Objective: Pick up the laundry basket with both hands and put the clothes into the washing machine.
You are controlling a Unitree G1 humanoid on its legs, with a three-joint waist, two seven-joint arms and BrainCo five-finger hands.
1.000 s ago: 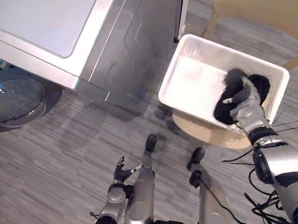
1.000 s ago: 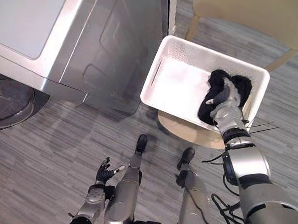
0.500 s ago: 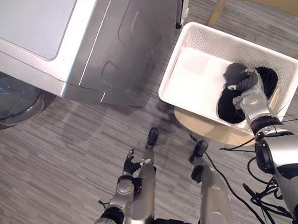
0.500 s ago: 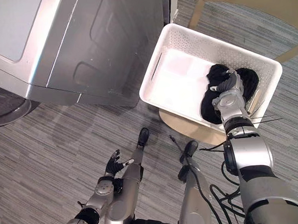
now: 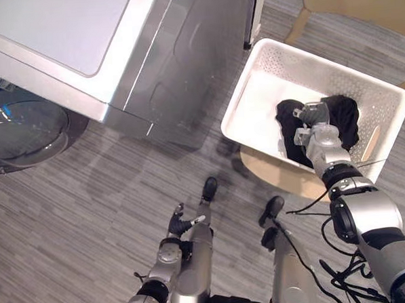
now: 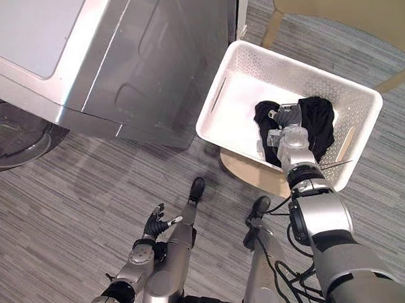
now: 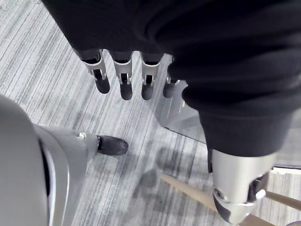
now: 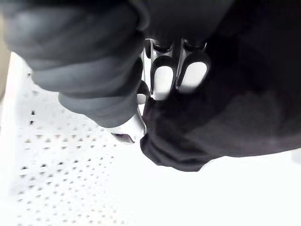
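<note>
One hand works: the right hand [image 5: 315, 133], fingers curled into the black clothes [image 5: 343, 115], has pulled them toward the middle of the basket [image 5: 240, 98] at two o'clock. The left hand [image 5: 179, 224] hangs relaxed at six o'clock. The clothes seem gripped for lifting.

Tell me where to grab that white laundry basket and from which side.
Grip the white basket by the slot handles in its two short end walls: left hand from the washing machine side, right hand from the opposite end. Its long walls show no handles. The right hand is closed on the black clothes inside, so free it first.
</note>
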